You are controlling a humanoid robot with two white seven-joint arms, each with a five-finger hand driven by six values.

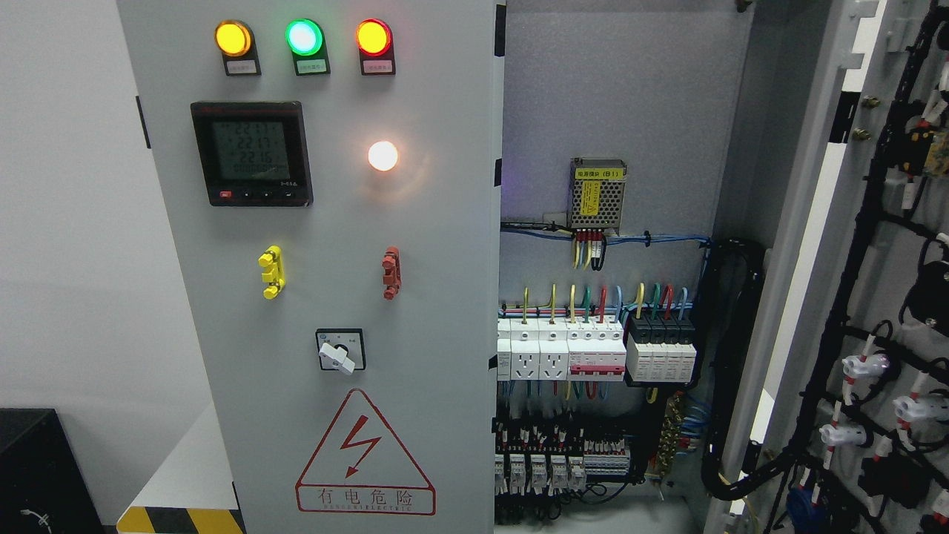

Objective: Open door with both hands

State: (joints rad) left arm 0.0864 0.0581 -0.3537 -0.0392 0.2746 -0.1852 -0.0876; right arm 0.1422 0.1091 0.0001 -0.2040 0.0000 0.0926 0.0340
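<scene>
Hands: I see neither in my head view; state cannot be told.
Right door (875,297): swung open at right, wiring harness on its inner face.
Left door (326,297): closed, lamps lit.
Interior: breakers (593,348) exposed.

No robot arm or hand in view

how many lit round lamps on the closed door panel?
4. Yellow lamp, green lamp and red lamp in a row along the top; a white lamp lower, right of the meter. None seem hidden.
</scene>
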